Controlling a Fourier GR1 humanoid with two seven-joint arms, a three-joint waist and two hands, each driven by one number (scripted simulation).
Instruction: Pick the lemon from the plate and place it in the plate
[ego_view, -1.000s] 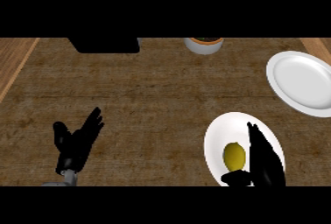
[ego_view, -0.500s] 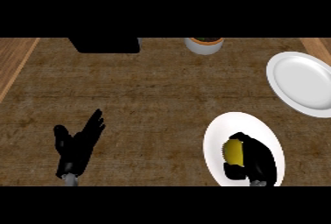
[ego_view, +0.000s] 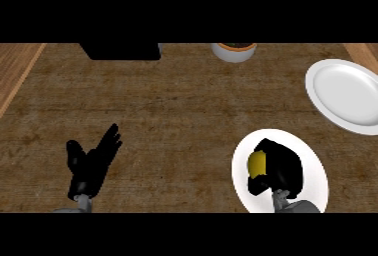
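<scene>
Though mostly hidden, the lemon (ego_view: 257, 164) shows as a yellow patch over the near plate (ego_view: 313, 172), with the right hand (ego_view: 284, 169) curled round it. Whether it touches that plate I cannot tell. A second plate (ego_view: 345, 94) lies further off at the right edge. The left hand (ego_view: 91, 164) rests low at the left, fingers straight and spread. A pot (ego_view: 235, 51) and a dark box (ego_view: 122, 51) stand at the counter's (ego_view: 177, 105) far side.

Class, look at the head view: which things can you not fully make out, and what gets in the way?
Most of the lemon: hidden under the curled right hand.
Whether it is lifted off the near plate: cannot tell from steeply above.
Far plate: cut by the right edge.
Pale pot and black box: cut by the top edge.
</scene>
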